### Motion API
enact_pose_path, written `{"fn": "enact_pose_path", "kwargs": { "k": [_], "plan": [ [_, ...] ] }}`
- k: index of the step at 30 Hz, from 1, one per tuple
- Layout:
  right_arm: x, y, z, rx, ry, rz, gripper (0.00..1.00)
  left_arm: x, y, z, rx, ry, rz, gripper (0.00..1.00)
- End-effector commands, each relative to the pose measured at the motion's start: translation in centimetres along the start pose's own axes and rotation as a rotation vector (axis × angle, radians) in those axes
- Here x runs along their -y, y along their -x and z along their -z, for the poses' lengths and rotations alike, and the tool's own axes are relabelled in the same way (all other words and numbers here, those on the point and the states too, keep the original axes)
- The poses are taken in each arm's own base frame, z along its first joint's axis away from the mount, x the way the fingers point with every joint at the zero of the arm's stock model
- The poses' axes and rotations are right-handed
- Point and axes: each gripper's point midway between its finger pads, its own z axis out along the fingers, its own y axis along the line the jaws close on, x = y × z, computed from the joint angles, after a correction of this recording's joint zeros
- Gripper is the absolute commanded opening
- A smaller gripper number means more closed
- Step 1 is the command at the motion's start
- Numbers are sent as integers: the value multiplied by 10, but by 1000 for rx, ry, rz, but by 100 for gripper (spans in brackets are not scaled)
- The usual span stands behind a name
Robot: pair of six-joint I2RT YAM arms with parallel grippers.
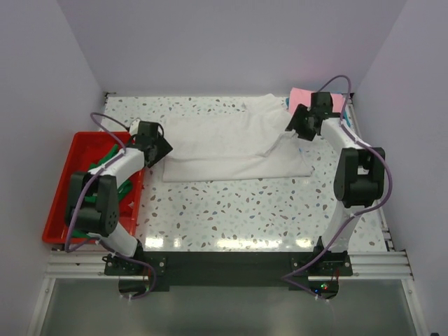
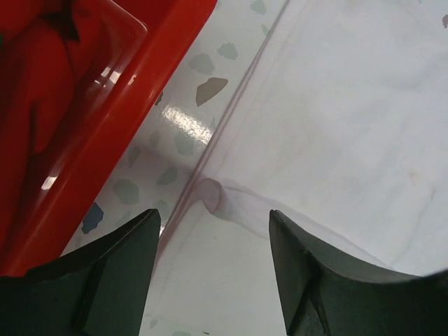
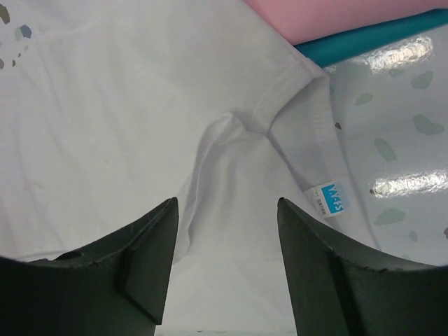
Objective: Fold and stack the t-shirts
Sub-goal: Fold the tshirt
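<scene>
A large white t-shirt (image 1: 231, 143) lies partly folded across the middle of the table. My left gripper (image 1: 159, 148) hangs over its left edge. In the left wrist view that gripper (image 2: 213, 224) is open, and a small pinched ridge of the white cloth (image 2: 336, 126) lies just beyond its tips. My right gripper (image 1: 297, 124) is over the shirt's right end, by the collar. It (image 3: 227, 203) is open too, above the white cloth (image 3: 105, 105), with the neck label (image 3: 332, 199) to its right. A pink t-shirt (image 1: 301, 96) lies on a teal one (image 3: 371, 38) at the back right.
A red plastic tray (image 1: 59, 203) stands at the table's left edge, close beside the left gripper, with green cloth (image 1: 112, 157) inside. Its rim (image 2: 140, 84) runs along the shirt's left side. White walls close in the back and both sides.
</scene>
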Motion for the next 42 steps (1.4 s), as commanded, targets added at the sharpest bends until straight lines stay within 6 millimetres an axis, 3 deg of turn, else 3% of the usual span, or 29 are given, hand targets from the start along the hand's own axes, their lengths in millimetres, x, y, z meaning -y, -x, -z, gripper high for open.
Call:
{"fn": "enact_pose_path", "kwargs": {
  "k": [1, 3, 6, 7, 9, 10, 11, 12, 15, 18, 25, 35, 41, 42],
  "plan": [
    [-15, 27, 21, 77, 33, 18, 63, 30, 38, 24, 105, -126, 4, 69],
    [-12, 21, 30, 80, 17, 20, 63, 29, 39, 33, 115, -136, 11, 68],
    [-14, 2, 37, 74, 6, 43, 61, 21, 22, 39, 93, -150, 19, 63],
    [-18, -14, 39, 72, 8, 60, 60, 15, 12, 38, 78, -142, 22, 60],
    [-21, -30, 40, 64, 8, 73, 49, 18, 0, 44, 67, -161, 11, 51],
    [-23, -46, 39, 59, 9, 86, 43, 16, -8, 43, 61, -157, 4, 39],
    [-23, -53, 37, 57, 5, 91, 39, 20, -18, 46, 49, -169, -14, 35],
    [-24, -62, 35, 46, 6, 92, 28, 22, -22, 46, 46, -174, -18, 25],
    [-32, -74, 28, 30, 1, 118, 18, 23, -39, 39, 18, -164, -32, 12],
    [-38, -82, 18, 6, -3, 139, 13, 25, -46, 29, -8, -157, -33, 6],
    [-44, -89, -9, -40, -11, 154, 8, 44, -33, 9, 4, -149, -41, 5],
    [-61, -73, -34, -55, -3, 167, 7, 24, -19, -23, -18, -95, 6, 10],
    [-77, -69, -48, -74, 47, 151, 8, 19, -18, -29, -24, -79, 13, 23],
    [-84, -66, -48, -75, 70, 143, 8, 18, -17, -29, -23, -79, 17, 29]
  ]
}}
